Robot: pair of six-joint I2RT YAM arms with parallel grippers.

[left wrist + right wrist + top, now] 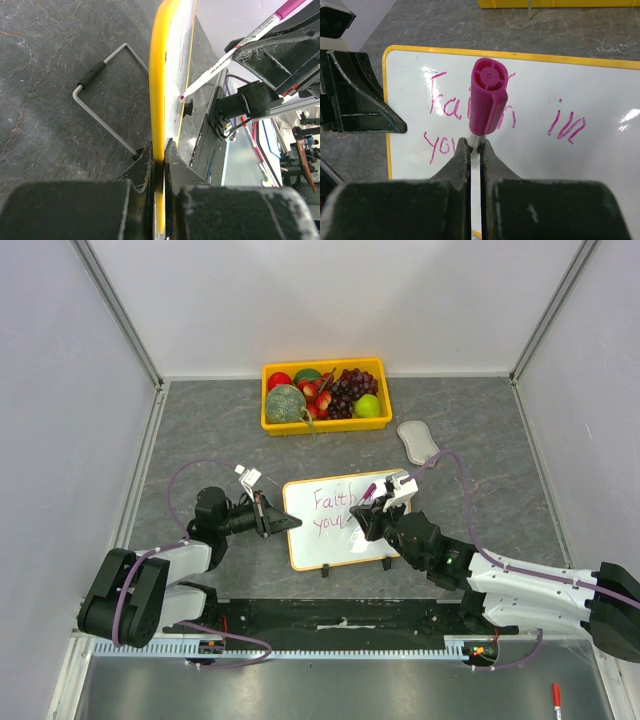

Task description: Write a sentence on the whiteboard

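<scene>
We see the whiteboard [345, 545]: glossy white, rounded corners, thin yellow rim, on mottled grey table [200, 430]. Our left gripper [159, 150] is pinched tight on its left rim. At its right half, our right gripper [476, 145] is clamped on a pink-capped marker [487, 95], tip touching the board. The pink sentence [332, 502] reads "Faith in you". Bare white lies below it.

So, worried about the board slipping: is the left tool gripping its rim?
Yes, the left tool is shut on the yellow rim of the whiteboard.

Whiteboard [330, 540] mid-table, fruit tray [330, 427] behind, pad [418, 442] right of tray
</scene>
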